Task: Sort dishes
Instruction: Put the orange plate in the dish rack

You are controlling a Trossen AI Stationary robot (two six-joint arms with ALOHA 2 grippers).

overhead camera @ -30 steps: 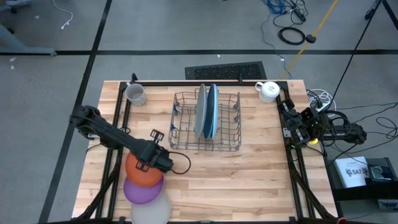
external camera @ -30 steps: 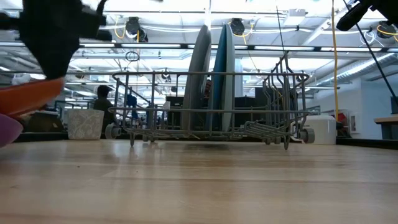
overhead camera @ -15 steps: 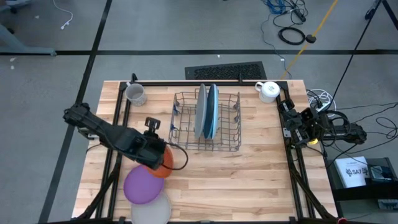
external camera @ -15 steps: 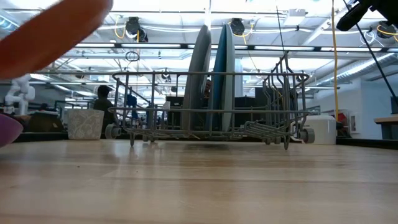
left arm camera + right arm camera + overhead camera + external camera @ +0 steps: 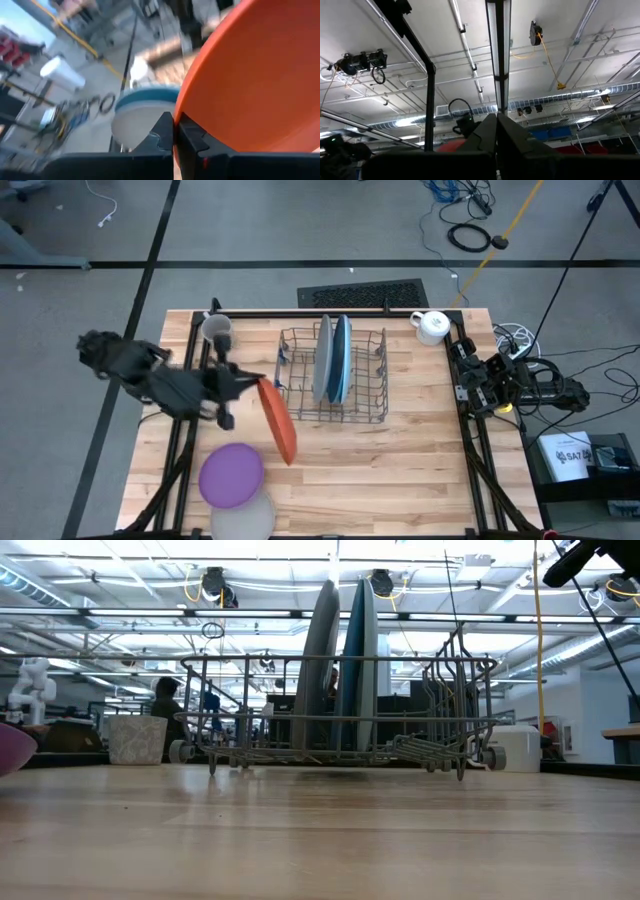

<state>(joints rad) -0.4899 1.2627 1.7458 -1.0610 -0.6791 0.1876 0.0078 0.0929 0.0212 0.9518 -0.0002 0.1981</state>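
Note:
My left gripper [image 5: 252, 380] hangs above the table's left half, just left of the wire dish rack [image 5: 372, 412], and is shut on an orange plate [image 5: 279, 423]. That plate fills the right of the left wrist view [image 5: 255, 80]. A purple plate [image 5: 232, 475] lies flat near the front left, overlapping a whitish plate [image 5: 250, 520] at the near edge. A grey plate [image 5: 322, 360] and a blue plate [image 5: 343, 360] stand on edge in the rack. My right gripper [image 5: 496, 127] is parked at the right edge, shut and pointing upward. My left gripper pinches the orange plate's rim [image 5: 179, 142] between its two fingers, coming from the table's left and slanting a little downward. The plate is lifted clear of the table. It stands nearly on edge and reaches from the fingers toward the near edge [image 5: 287, 452].
A grey mug [image 5: 217, 330] stands at the far left and a white mug [image 5: 432, 326] at the far right. Bare wood lies in front of the rack [image 5: 340, 710] and to its right. My right arm [image 5: 495, 385] sits folded by the right edge.
My left gripper has risen from the plate stack at the front left and gone toward the far edge and the rack, still shut on the orange plate. The plate has come off the purple plate and turned from lying flat to nearly on edge. The purple plate now lies uncovered.

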